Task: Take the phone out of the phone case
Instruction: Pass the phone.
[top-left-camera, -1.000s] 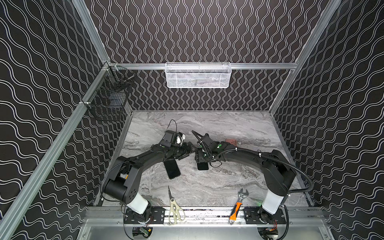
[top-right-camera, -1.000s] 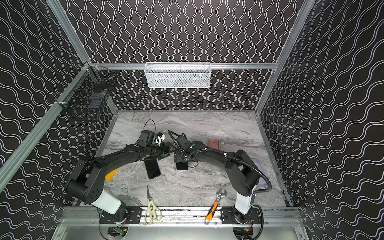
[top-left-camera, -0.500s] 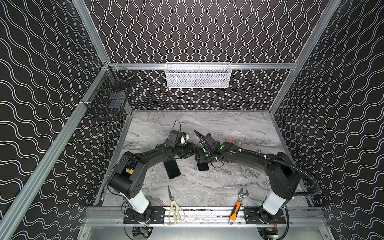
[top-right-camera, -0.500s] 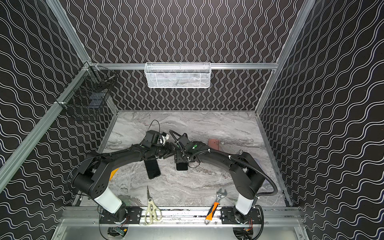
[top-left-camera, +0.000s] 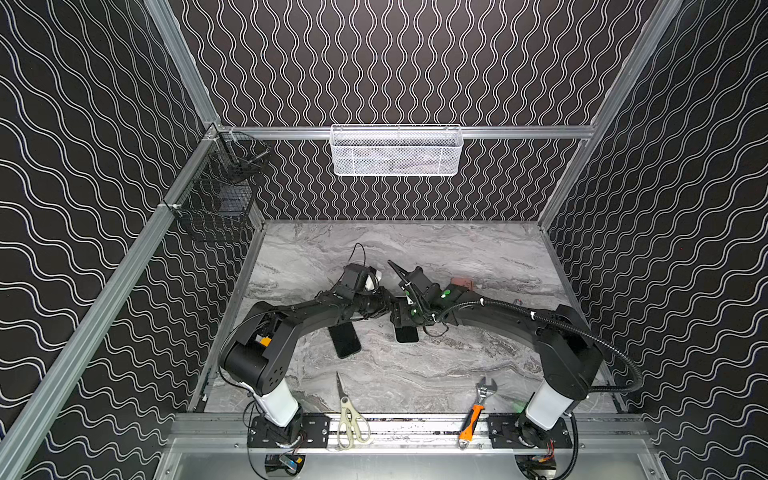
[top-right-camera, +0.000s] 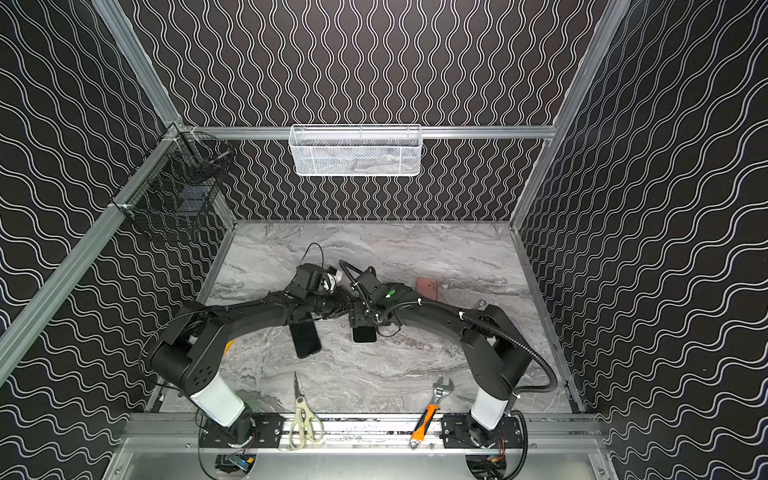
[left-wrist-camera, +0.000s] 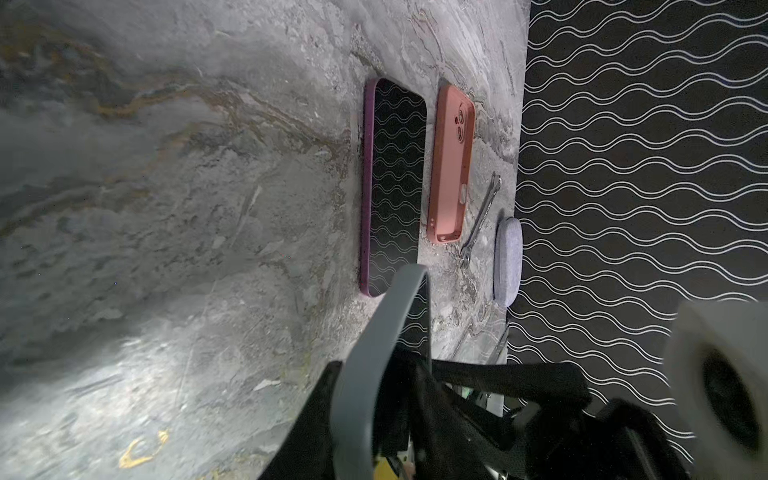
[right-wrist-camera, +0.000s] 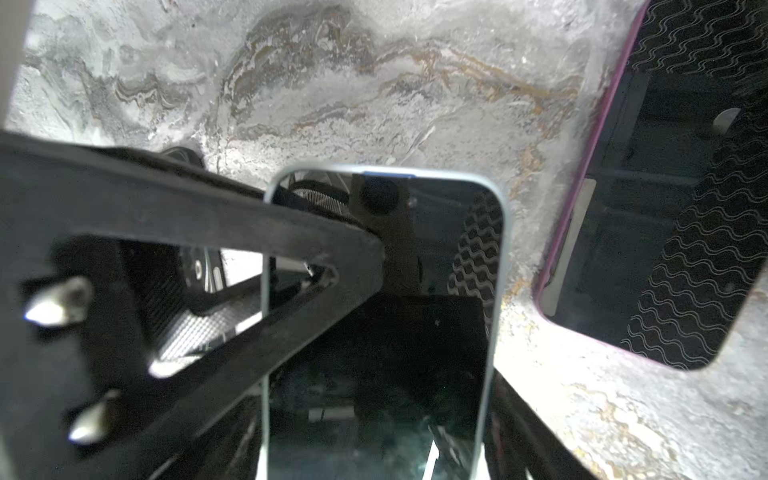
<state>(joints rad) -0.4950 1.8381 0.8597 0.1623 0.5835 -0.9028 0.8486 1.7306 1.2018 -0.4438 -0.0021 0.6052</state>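
Before the peel: right gripper (top-left-camera: 405, 322) clamped across phone (right-wrist-camera: 395, 353), left gripper (top-left-camera: 391, 309) closing on phone case (left-wrist-camera: 365, 365) rim at 9 o'clock; next, probably peel rim toward 9 o'clock.

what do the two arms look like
The left arm and right arm are black with rounded joints and white base segments. A ribbed black hose runs along the right arm, which carries green marks; an orange thing lies behind the left arm.
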